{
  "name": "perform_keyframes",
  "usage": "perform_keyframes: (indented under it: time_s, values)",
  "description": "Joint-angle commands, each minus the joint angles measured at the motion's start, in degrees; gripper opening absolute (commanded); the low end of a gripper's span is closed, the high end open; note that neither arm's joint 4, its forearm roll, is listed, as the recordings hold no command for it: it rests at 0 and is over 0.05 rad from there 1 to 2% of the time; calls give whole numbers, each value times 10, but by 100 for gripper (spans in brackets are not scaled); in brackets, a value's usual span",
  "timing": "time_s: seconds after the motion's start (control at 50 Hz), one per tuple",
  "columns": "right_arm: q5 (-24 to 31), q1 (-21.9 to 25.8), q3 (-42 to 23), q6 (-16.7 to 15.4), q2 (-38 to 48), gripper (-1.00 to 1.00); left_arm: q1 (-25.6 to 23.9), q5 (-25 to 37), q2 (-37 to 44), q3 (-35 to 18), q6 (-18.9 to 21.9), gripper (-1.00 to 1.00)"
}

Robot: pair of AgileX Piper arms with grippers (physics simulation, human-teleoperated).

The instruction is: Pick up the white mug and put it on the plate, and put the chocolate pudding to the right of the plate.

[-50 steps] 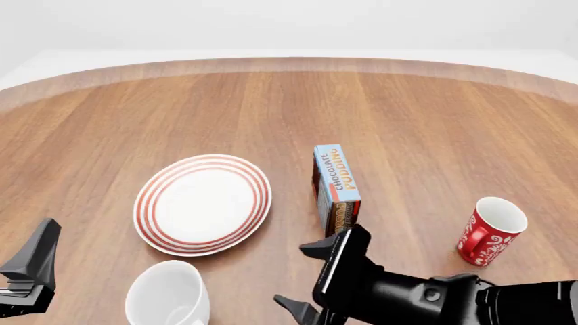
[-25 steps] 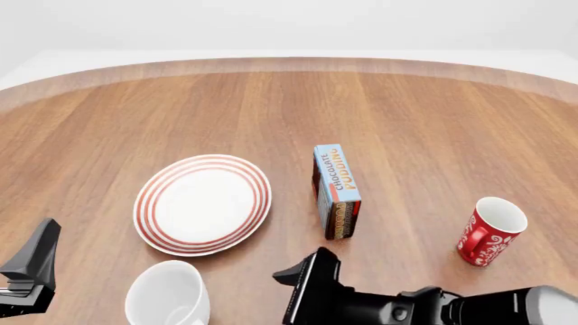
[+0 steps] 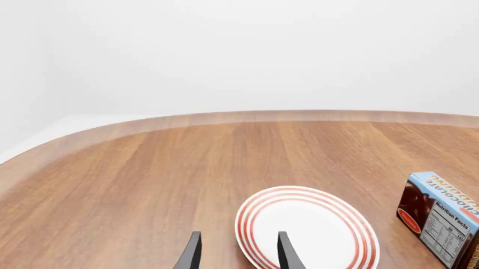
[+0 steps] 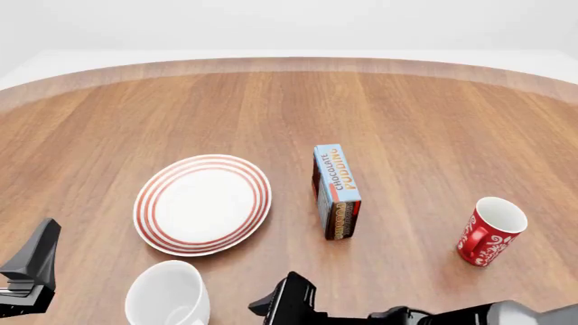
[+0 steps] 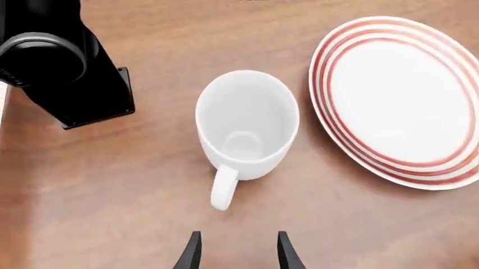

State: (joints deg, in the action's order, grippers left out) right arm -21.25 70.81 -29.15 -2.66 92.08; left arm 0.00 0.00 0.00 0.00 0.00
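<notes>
Four things rest on one wooden table, with two arms at the near edge; clock directions below are read on the front view, 12 being the far side.

Table (image 4: 271, 101): brown wood grain with a curved far edge, bearing everything.

Right arm: low at the near edge, reaching leftward from 5 o'clock; right gripper (image 5: 235, 252) hovers near the mug's handle, fingers spread with nothing between them, touching nothing.

Left arm: a black part shows at the near left corner, at 9 o'clock of the mug and apart from it; left gripper (image 3: 237, 255) has its fingers spread and empty, with the plate's rim seen beyond them.

Plate (image 4: 156, 225): white with red rings, flat on the table, left of centre, nothing on it.

Mug (image 4: 167, 293): plain white, upright, mouth open upward, at 6 o'clock of the plate, just beside its rim but apart; the right wrist view shows its handle (image 5: 222, 190) pointing toward that gripper.

Pudding (image 4: 336, 189): box standing on a long edge, blue lettered face up, at 3 o'clock of the plate, near but not touching.

Red mug (image 4: 488, 233): white patterns, upright, at 4 o'clock of the pudding, well apart.
</notes>
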Motion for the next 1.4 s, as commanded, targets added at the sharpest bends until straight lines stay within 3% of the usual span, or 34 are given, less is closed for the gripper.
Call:
perform_keyframes:
  time_s: [0.02, 0.44, 1.0, 1.4]
  values:
    - [-2, 22, -11, 28, 10, 100, 0, 0, 0, 0, 0, 100]
    - [40, 24, -45, 84, -6, 100, 0, 0, 0, 0, 0, 100]
    - [111, 24, -114, 82, 32, 100, 0, 0, 0, 0, 0, 100]
    - [114, 24, -130, 99, 67, 100, 0, 0, 0, 0, 0, 100]
